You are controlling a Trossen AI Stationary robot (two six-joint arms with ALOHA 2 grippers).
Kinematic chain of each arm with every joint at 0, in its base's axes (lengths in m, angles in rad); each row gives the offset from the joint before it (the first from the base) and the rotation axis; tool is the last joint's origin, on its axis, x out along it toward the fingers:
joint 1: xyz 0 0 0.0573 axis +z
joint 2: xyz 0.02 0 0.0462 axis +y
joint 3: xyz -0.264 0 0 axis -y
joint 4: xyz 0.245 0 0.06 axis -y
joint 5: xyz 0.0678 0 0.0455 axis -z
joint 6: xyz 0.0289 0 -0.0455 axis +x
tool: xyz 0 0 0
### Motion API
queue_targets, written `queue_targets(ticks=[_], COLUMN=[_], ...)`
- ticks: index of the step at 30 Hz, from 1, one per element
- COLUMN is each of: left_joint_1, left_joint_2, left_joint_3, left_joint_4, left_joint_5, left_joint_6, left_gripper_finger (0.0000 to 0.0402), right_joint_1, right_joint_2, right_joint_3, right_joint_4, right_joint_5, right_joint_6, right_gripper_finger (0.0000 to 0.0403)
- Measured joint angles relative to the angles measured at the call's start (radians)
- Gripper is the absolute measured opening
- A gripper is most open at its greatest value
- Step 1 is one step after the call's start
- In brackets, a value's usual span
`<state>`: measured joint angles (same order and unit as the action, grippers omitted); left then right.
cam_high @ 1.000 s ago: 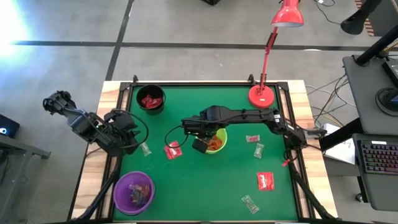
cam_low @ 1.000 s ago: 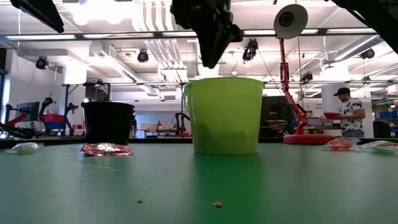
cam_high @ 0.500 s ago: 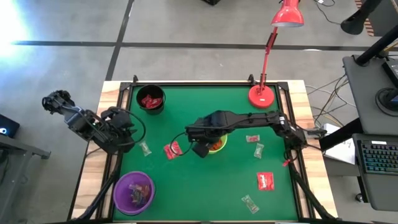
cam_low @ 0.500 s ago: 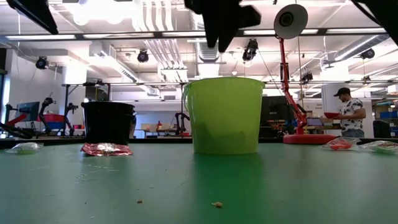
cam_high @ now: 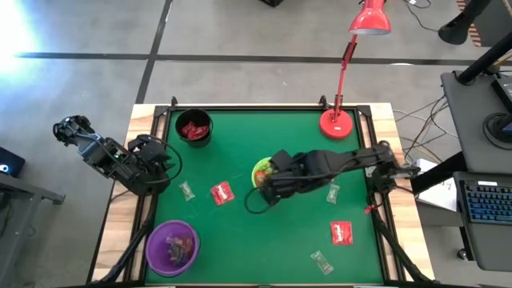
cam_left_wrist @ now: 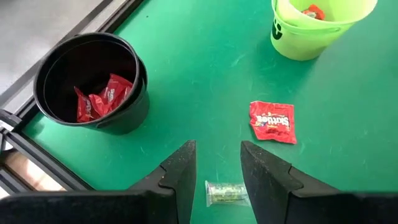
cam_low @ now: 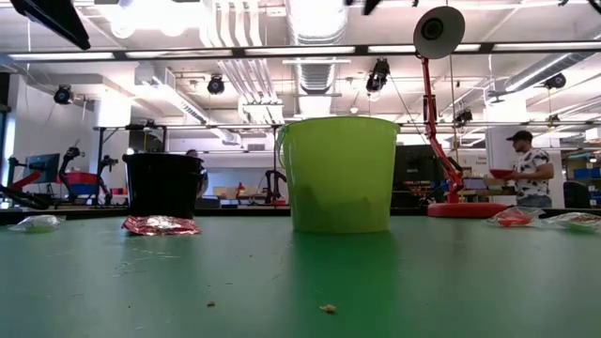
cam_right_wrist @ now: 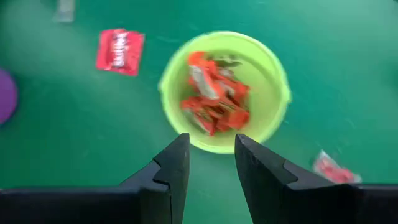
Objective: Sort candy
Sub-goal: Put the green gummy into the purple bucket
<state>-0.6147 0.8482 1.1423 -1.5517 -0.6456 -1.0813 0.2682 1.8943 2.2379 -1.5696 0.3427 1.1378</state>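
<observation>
The right gripper's [cam_right_wrist: 208, 168] fingers are spread apart with nothing between them, and they hang over the green bowl [cam_right_wrist: 273, 118], which has orange-red candy [cam_right_wrist: 214, 99] piled inside. The left gripper's [cam_left_wrist: 217, 171] fingers are spread too and hold nothing; a small clear candy [cam_left_wrist: 227, 193] lies on the mat right between them, near the left edge of the table. Close by is a flat red packet [cam_high: 222, 193], and the black bowl [cam_left_wrist: 124, 106] has more red packets in it. Two clear candies [cam_high: 322, 261], a small red one and one red packet [cam_high: 342, 233] sit on the right side of the mat, well away from the bowls. The purple bowl [cam_high: 172, 246] is at the front left. The right arm looks done dropping, so I think the next job is picking up a loose candy. To do it well, come straight down over one piece, close gently on its middle, and don't push it away.
</observation>
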Motion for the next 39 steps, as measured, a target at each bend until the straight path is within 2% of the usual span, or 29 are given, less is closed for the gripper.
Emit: queue_targets(ticks=[8, 14, 18, 23, 32, 39], left_joint_1=[0.000, 0.000, 0.000, 0.000, 0.000, 0.000], left_joint_2=[-0.005, -0.004, -0.003, 0.001, 0.002, 0.003], left_joint_3=[0.000, 0.000, 0.000, 0.000, 0.000, 0.000], left_joint_4=[0.004, 0.007, 0.008, 0.010, 0.011, 0.021], left_joint_5=[-0.027, -0.026, -0.026, -0.026, -0.026, -0.025], left_joint_6=[-0.002, -0.008, -0.008, -0.007, -0.005, -0.004], left_gripper_finger=[0.0109, 0.0109, 0.0109, 0.0109, 0.0109, 0.0109], right_joint_1=[0.022, 0.022, 0.021, 0.022, 0.022, 0.022], right_joint_2=[-0.215, -0.351, -0.413, -0.451, -0.456, -0.462], right_joint_3=[-0.398, -0.645, -0.772, -0.896, -1.040, -1.119], right_joint_4=[-0.003, -0.002, 0.007, 0.008, 0.031, 0.195], right_joint_5=[0.002, -0.006, -0.097, -0.212, -0.212, -0.213], right_joint_6=[0.220, 0.385, 0.551, 0.619, 0.635, 0.652], right_gripper_finger=[0.0118, 0.0118, 0.0118, 0.0118, 0.0118, 0.0137])
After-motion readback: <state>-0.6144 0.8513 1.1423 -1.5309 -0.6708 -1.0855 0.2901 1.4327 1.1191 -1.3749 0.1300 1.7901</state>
